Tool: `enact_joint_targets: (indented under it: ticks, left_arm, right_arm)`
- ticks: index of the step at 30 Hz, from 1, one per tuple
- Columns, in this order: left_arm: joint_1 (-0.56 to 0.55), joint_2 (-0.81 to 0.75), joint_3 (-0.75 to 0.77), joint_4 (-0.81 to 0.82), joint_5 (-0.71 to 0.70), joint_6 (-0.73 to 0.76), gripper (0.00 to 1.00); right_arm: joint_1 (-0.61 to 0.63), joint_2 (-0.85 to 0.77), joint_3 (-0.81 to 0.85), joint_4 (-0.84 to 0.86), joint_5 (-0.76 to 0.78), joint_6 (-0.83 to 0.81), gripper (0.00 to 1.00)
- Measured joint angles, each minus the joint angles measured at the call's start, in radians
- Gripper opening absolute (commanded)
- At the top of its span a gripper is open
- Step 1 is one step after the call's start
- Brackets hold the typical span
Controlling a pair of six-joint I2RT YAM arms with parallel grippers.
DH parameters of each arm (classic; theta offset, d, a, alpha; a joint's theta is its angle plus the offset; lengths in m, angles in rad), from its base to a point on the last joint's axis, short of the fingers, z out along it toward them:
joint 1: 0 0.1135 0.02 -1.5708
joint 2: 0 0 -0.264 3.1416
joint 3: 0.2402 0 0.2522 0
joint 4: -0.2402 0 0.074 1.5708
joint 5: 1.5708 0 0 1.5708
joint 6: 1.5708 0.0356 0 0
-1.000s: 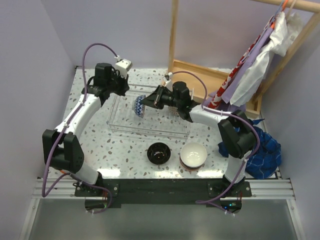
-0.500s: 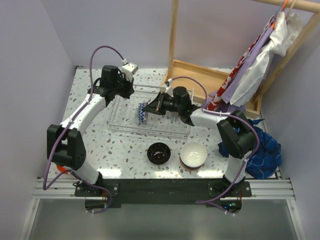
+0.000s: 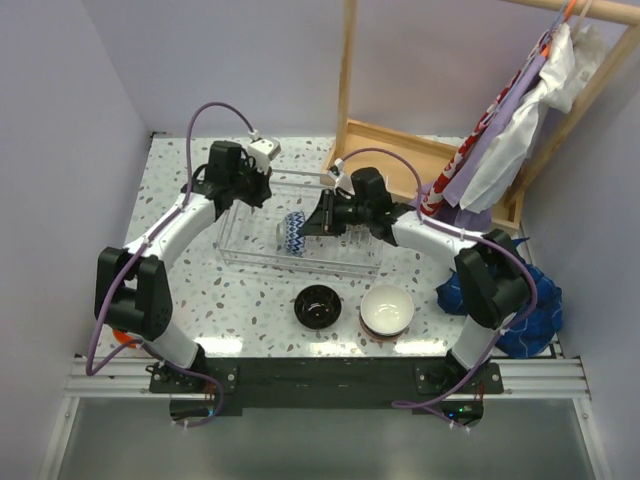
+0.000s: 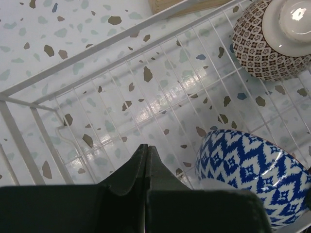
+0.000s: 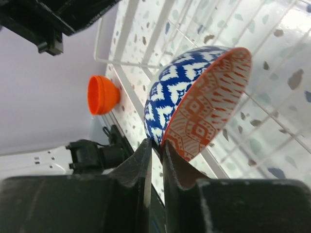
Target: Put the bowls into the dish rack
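A bowl, blue-and-white outside and orange-red patterned inside (image 3: 293,233) (image 5: 194,92) (image 4: 252,170), stands on edge inside the wire dish rack (image 3: 240,255) (image 4: 97,48). My right gripper (image 3: 313,222) (image 5: 156,144) pinches its rim between narrowly parted fingers. A brown-patterned bowl (image 4: 262,48) lies upside down farther along in the rack. My left gripper (image 3: 258,190) (image 4: 146,146) is shut and empty, hovering over the rack's far left part, beside the blue bowl. On the table in front of the rack sit a dark bowl (image 3: 318,305) and a white bowl (image 3: 387,310).
A small orange bowl (image 5: 102,94) (image 3: 118,337) sits by the left arm's base. A wooden frame (image 3: 430,150) stands at the back right with hanging clothes (image 3: 500,130). Blue cloth (image 3: 525,300) lies at the right edge.
My right gripper has carried the blue bowl down and slightly right, into the rack. The left arm has swung right, over the rack's far left corner.
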Motion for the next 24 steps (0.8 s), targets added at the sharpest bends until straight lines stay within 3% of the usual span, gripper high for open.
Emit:
enact_joint_targets:
  ticks: [16,24]
  left_arm:
    - [-0.055,0.006,-0.061,0.007,0.06,0.017,0.0]
    - [-0.058,0.008,-0.139,0.034,0.069,0.038,0.0]
  right_arm:
    - [-0.043,-0.036,0.016,-0.409,0.053,-0.263,0.44]
    - [-0.049,-0.049,0.128,-0.536,0.07,-0.403,0.45]
